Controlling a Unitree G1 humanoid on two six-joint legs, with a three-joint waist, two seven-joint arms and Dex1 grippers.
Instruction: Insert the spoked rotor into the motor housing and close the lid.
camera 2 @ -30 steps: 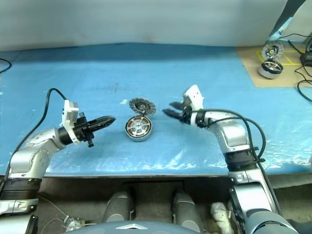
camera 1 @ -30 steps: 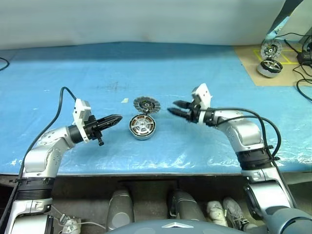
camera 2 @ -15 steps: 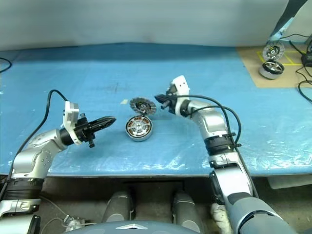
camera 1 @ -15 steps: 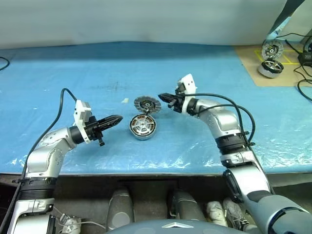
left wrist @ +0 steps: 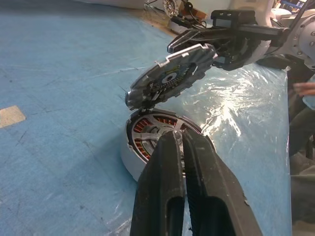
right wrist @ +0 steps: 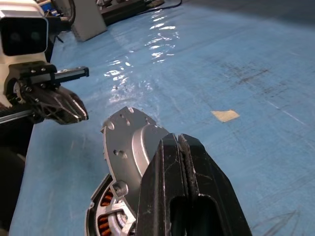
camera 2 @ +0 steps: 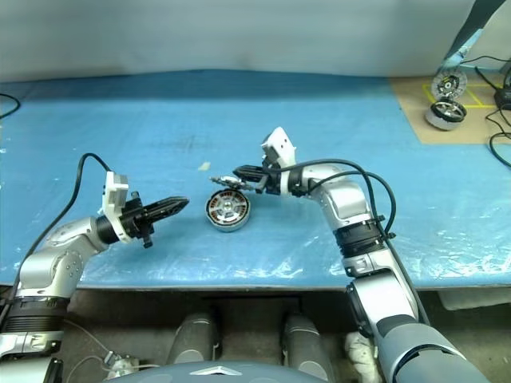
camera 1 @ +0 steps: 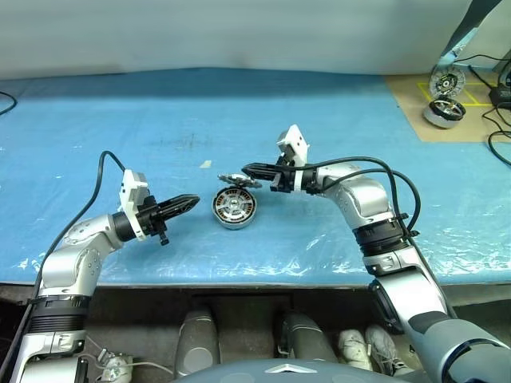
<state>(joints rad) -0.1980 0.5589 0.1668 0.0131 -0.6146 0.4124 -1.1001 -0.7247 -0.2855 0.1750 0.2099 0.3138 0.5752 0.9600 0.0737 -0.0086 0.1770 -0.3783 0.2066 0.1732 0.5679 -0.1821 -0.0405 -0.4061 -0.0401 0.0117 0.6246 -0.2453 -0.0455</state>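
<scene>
Lid [left wrist: 171, 73]: finned silver disc, tilted half-open over motor housing [camera 1: 233, 208], low edge at housing's far rim
Housing: on blue sheet [camera 1: 319, 104], copper windings visible, spoked part sits inside
Right gripper [camera 1: 249, 170]: jaws closed, fingers laid against lid's back face, pointing left
Left gripper [camera 1: 188, 203]: jaws closed, holding nothing, just left of housing, apart from it
Around: small tan tape scrap [camera 1: 205, 164] behind housing; silver spoked wheels [camera 1: 441, 96] on brown board [camera 1: 415, 100] far right, cables beside
Surface: glossy blue plastic-covered table
Room: pale wall [camera 1: 239, 32] behind
</scene>
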